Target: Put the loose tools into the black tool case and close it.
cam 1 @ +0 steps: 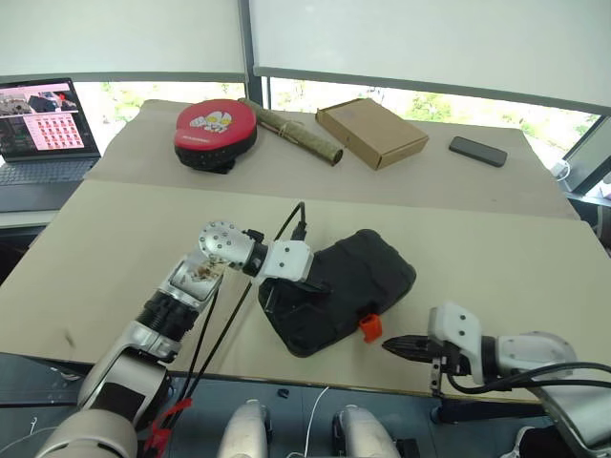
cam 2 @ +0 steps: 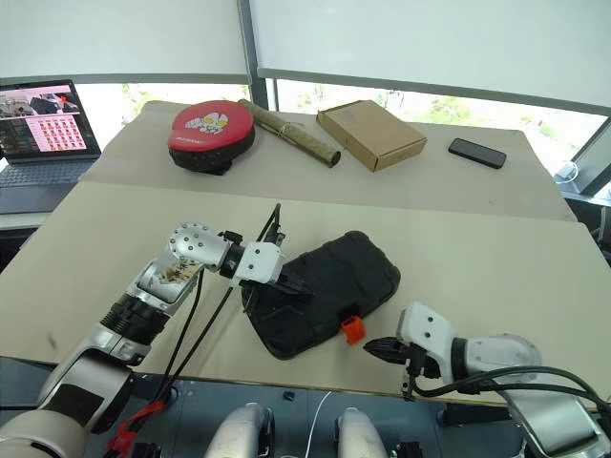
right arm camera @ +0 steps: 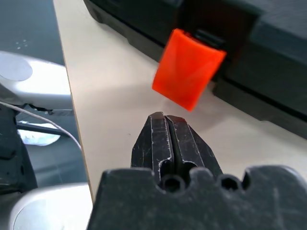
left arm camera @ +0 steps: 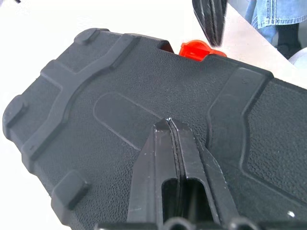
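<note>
Head views: black tool case lid down near table's front edge, long axis diagonal. Left gripper closed, empty, on lid. Right gripper closed, empty, just beside orange latch, nearer arm.

Wrist views: latch unfastened, sticking outward; contents hidden.

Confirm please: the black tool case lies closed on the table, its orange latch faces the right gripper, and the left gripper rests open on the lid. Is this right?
Not quite. The left gripper is shut, not open: the left wrist view shows its fingers pressed together on the lid. The rest holds: the black tool case lies closed, and its orange latch faces the right gripper.
</note>
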Robot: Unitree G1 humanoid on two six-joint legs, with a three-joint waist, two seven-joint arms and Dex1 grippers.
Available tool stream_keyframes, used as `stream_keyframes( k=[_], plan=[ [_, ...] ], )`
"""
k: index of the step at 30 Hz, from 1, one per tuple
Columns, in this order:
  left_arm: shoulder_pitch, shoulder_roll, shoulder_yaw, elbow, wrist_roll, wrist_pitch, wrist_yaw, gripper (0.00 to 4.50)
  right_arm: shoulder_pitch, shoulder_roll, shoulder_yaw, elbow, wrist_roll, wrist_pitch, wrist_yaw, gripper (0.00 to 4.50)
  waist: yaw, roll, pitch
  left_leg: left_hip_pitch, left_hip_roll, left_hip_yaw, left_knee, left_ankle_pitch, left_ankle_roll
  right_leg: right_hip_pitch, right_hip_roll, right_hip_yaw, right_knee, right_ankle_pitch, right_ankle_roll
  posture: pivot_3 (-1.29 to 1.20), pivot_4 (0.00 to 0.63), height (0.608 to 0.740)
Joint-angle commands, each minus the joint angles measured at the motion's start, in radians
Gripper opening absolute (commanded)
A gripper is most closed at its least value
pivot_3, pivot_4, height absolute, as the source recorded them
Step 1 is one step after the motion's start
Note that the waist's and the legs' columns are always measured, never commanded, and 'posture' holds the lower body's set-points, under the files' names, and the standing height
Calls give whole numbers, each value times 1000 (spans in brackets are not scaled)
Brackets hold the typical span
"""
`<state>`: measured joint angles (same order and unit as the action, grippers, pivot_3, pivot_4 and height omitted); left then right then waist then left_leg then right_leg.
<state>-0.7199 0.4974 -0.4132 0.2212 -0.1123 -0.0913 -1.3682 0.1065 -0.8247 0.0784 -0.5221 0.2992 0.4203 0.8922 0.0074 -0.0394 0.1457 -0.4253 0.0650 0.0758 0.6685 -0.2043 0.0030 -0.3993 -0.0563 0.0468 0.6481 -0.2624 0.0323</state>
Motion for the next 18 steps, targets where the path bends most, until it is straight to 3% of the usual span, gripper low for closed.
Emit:
stream_keyframes(
  k=[1, 13, 18],
  plan=[
    [35, 12, -29, 24, 45, 9, -10, 27, -44, 39, 31, 16, -35, 8, -46, 0, 0, 0, 0, 1, 0, 0, 0, 0, 0, 1, 0, 0, 0, 0, 0, 0, 150, 740],
    [18, -7, -34, 42, 57, 0, -1, 27, -111, 111, 122, 84, -119, -12, -79, 0, -1, 1, -1, 2, 0, 0, 0, 0, 0, 2, 0, 0, 0, 0, 0, 0, 150, 740],
    [2, -37, -57, 61, 84, -32, -1, 27, -122, 165, 94, 81, -122, -32, -117, 0, -7, 0, -2, 5, 1, 0, 0, 0, 0, 6, 1, -1, 0, 0, 0, 0, 150, 740]
  ],
)
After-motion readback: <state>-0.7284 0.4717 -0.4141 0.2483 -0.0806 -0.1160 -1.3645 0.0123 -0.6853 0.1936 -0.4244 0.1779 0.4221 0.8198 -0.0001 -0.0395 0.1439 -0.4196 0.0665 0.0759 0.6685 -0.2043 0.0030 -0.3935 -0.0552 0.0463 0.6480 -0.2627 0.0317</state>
